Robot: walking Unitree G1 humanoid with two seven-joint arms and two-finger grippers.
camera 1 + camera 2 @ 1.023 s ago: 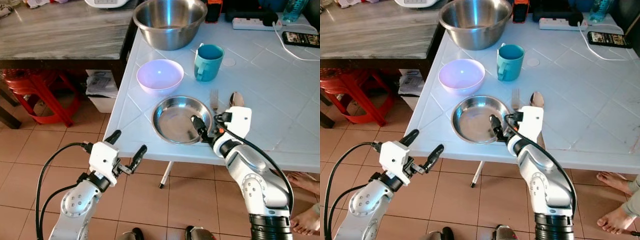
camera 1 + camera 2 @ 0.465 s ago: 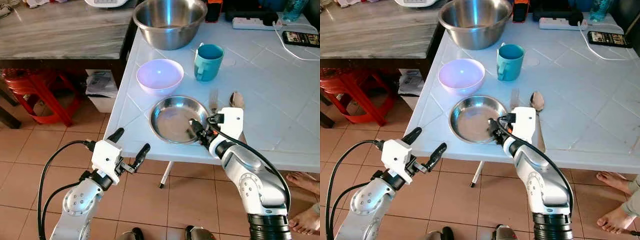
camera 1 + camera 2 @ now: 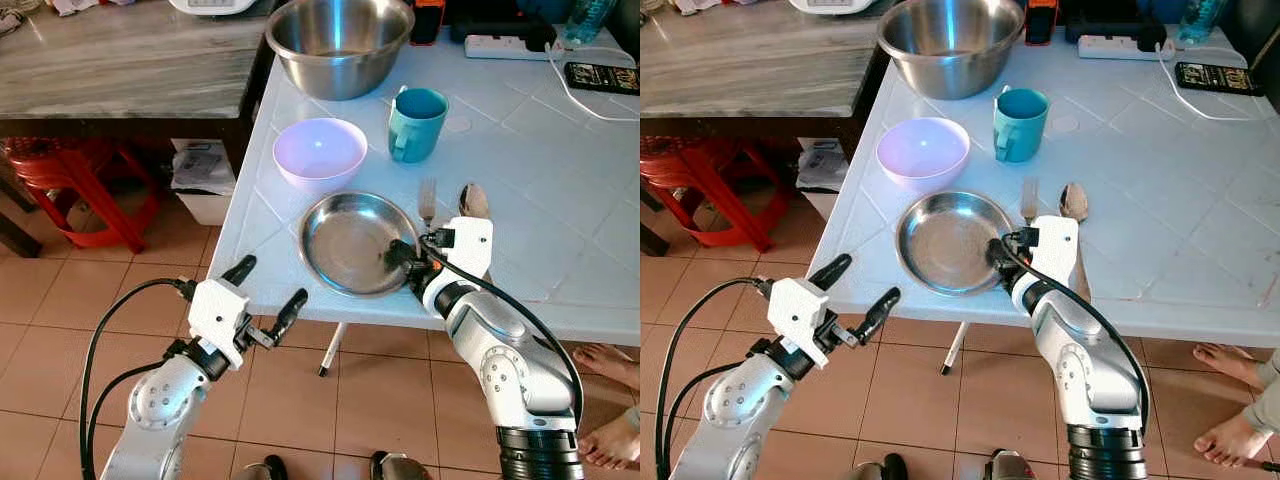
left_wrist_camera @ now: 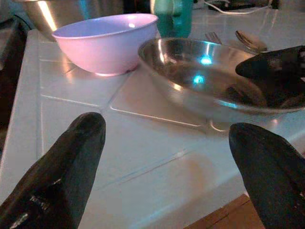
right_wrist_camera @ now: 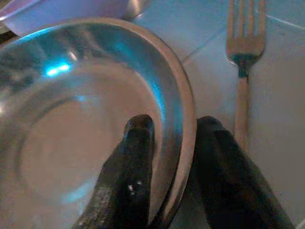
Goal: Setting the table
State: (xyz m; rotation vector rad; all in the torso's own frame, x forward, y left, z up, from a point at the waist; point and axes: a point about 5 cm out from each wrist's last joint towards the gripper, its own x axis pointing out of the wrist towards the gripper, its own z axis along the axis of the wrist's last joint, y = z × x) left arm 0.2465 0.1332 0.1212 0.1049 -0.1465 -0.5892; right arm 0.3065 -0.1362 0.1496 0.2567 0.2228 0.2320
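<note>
The right pincer (image 3: 403, 258) is clamped on the near right rim of the steel plate (image 3: 345, 240), one finger inside the dish and one outside, with the silver forearm bent up from below the desk (image 3: 560, 190) edge and the wrist resting beside the fork (image 3: 427, 200) and spoon (image 3: 472, 200). The plate sits at the front of the white desk, just in front of the pink bowl (image 3: 320, 152), with the teal mug (image 3: 416, 124) and a big steel mixing bowl (image 3: 340, 42) further back. The left pincer (image 3: 267, 290) hangs off the desk's front edge over the tiled floor (image 3: 60, 290), fingers spread wide apart and holding nothing, pointing up toward the desk.
</note>
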